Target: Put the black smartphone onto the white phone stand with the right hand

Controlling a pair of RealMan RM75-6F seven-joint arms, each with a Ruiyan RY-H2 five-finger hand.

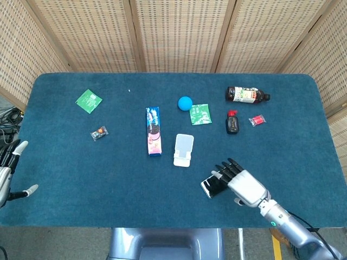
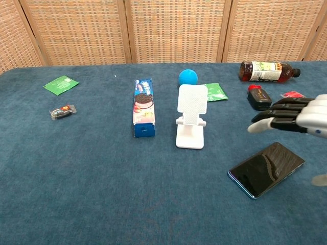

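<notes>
Staged test setup, probably a lab: blue felt-covered table (image 1: 70,168) hemmed by woven wicker screens (image 1: 173,32), cables (image 1: 6,122) on floor at left edge.

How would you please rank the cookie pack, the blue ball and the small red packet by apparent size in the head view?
1. Cookie pack, clearly the largest.
2. Blue ball.
3. Small red packet, only slightly smaller than the ball.

Your right hand (image 2: 296,118) hovers above the smartphone (image 2: 266,169), which lies flat on the tabletop (image 2: 92,173). The phone stand (image 2: 191,117) stands to its left, with the cookie pack (image 2: 143,107) further left.
</notes>
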